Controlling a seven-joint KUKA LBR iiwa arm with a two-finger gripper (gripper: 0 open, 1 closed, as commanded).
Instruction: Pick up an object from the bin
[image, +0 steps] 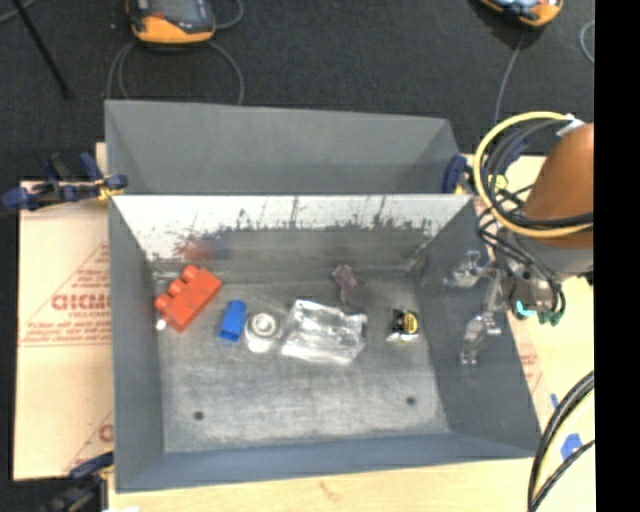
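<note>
While poised over the bin (482, 395) wall at right, the gripper (468, 305) gapes empty

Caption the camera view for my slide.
Open gripper over the bin's right wall; orange block, blue piece, white cap and clear wrapper lie inside.

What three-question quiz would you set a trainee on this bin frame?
1. Fill in: the white cap lies between the blue block and the clear ____.
2. Which lies nearest the gripper? A) blue block B) small yellow-and-black thing C) white cap
3. True or false: the gripper holds something between its fingers.

Key: 1) plastic wrapper. 2) B. 3) False; the fingers are open and empty.
</note>
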